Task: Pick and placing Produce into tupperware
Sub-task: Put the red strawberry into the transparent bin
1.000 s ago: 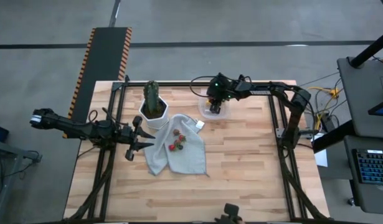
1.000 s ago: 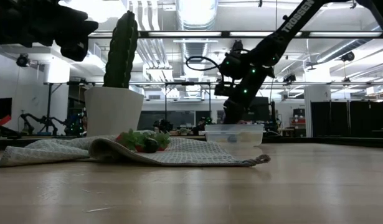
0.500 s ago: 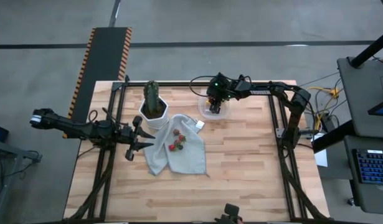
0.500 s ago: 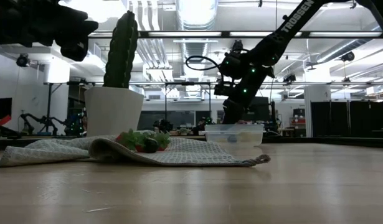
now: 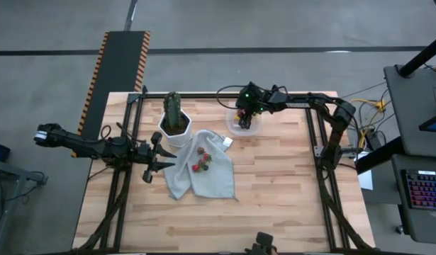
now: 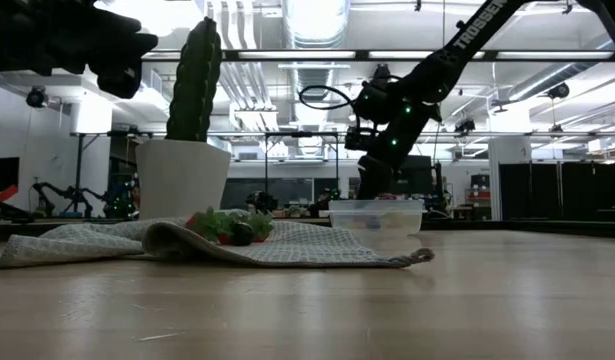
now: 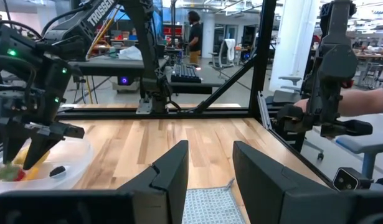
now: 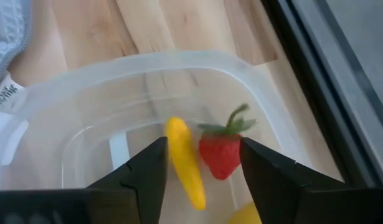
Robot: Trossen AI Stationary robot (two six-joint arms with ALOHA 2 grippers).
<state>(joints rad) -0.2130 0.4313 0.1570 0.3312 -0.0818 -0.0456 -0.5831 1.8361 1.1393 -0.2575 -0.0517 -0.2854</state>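
Right wrist view: spread right pincer (image 8: 200, 180) over tupperware (image 8: 66, 112) holding strawberry (image 8: 221, 152), yellow piece (image 8: 182, 158); berries (image 5: 201, 161) remain on the cloth, out of view.

Tupperware (image 8: 48, 106): clear, on wood table (image 8: 147, 25)
Inside: 1 red strawberry (image 8: 220, 154), 1 yellow elongated piece (image 8: 183, 162), touching
Right gripper (image 8: 200, 180): fingers parted above them

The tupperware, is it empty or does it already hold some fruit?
Not empty. Inside the tupperware lie a yellow elongated piece and a red strawberry.
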